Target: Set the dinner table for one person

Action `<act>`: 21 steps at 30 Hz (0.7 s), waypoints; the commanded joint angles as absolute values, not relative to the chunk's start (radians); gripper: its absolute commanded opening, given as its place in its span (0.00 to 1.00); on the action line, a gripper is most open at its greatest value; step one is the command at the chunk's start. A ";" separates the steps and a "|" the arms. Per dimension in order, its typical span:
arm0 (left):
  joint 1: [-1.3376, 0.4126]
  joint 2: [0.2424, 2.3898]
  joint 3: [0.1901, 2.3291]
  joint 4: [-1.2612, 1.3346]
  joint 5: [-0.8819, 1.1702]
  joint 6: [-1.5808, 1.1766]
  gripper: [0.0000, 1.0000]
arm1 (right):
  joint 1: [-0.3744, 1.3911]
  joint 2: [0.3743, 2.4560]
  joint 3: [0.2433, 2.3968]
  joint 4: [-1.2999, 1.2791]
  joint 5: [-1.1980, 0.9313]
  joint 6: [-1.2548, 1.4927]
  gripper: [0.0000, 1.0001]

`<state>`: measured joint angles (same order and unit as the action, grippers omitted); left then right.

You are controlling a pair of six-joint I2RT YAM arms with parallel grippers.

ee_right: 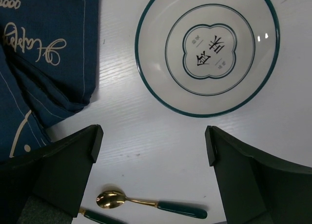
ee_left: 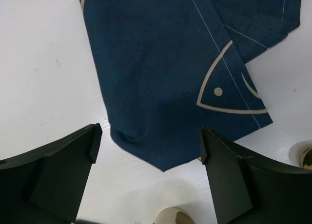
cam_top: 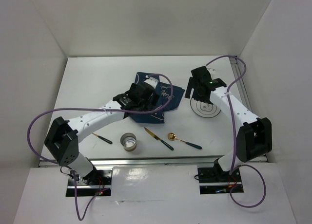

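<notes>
The left hand (ee_left: 149, 139) is hanging well above the near corner of a blue cloth mat (ee_left: 161, 63), and its two fingers are standing wide apart with nothing between them. Its white arm is reaching from the near left corner across to the middle. The right hand (ee_right: 153, 136) is pointing down too, with its fingers spread wide and holding nothing. It is hovering over bare table between a white plate (ee_right: 156, 48) with green rings and a gold spoon (ee_right: 156, 204) with a dark handle. Its arm is bending up and back from the right side. The mat is lying crumpled, near the plate but not touching it. The big white table (cam_top: 97, 83) is sitting under everything, with a metal rail (cam_top: 161, 160) along its near edge. A knife (cam_top: 158, 139) and a small round cup (cam_top: 129, 141) are lying near that rail. White walls are standing around the table.
</notes>
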<state>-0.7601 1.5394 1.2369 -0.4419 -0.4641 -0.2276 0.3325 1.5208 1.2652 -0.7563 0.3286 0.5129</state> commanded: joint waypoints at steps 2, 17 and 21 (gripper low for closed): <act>-0.805 1.576 1.243 -0.352 -0.419 -0.220 0.99 | 0.319 1.447 1.243 -0.795 0.384 0.558 1.00; -1.043 1.860 1.290 -0.354 -0.662 -0.017 0.96 | 0.051 1.264 1.095 -0.764 0.038 0.505 1.00; -1.054 1.934 1.316 -0.354 -0.715 0.008 0.96 | 0.028 1.255 1.095 -0.755 0.020 0.486 1.00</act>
<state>-1.0470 1.8923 1.2613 -0.3637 -0.6292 -0.0357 0.0368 1.2976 1.0920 -0.7639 0.0593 0.5106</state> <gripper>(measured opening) 0.958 0.999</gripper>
